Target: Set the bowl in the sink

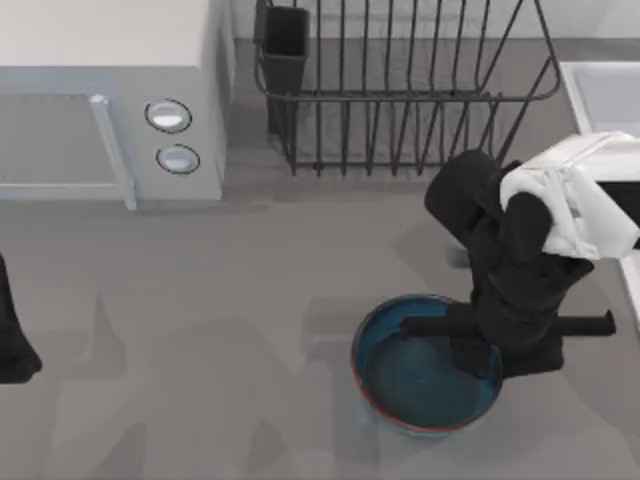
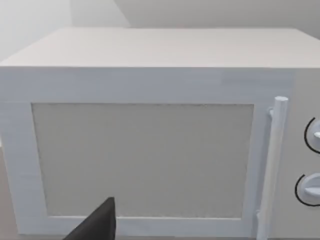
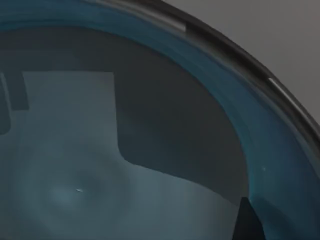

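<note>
The blue bowl (image 1: 420, 375) with its reddish-brown rim sits on the grey table at the front, right of centre. My right gripper (image 1: 482, 350) points down over the bowl's right side, just inside the rim, and the arm above hides it. Close up in the right wrist view, the bowl's grey-blue inside (image 3: 100, 165) and curved rim (image 3: 235, 60) show, crossed by the gripper's shadow. The sink (image 1: 600, 92), pale with a white rim, lies at the table's far right, partly behind the right arm. My left arm (image 1: 10, 340) is parked at the left edge.
A white microwave (image 1: 110, 100) stands at the back left, and its door and handle (image 2: 272, 165) face the left wrist camera. A dark wire dish rack (image 1: 400, 90) stands at the back, between the microwave and the sink. Bare table stretches left of the bowl.
</note>
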Robot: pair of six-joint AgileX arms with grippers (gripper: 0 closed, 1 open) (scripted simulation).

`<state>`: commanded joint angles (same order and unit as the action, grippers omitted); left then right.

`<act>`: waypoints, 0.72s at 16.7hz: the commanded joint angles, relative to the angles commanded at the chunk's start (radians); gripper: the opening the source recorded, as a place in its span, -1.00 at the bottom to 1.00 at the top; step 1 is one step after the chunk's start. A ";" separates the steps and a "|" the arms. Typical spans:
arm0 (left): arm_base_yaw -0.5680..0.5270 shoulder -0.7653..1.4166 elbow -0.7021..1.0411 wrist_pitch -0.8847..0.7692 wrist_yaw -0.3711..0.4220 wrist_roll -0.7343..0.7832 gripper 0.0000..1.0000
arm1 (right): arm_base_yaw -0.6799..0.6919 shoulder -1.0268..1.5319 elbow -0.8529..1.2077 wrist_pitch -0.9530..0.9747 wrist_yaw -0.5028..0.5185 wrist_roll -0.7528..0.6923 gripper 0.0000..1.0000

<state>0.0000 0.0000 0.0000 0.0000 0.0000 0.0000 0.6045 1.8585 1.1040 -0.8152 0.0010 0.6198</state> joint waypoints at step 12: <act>0.000 0.000 0.000 0.000 0.000 0.000 1.00 | -0.004 -0.101 0.400 -0.522 0.000 -0.004 -1.00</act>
<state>0.0000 0.0000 0.0000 0.0000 0.0000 0.0000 0.6009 1.7577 1.5040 -1.3374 0.0010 0.6158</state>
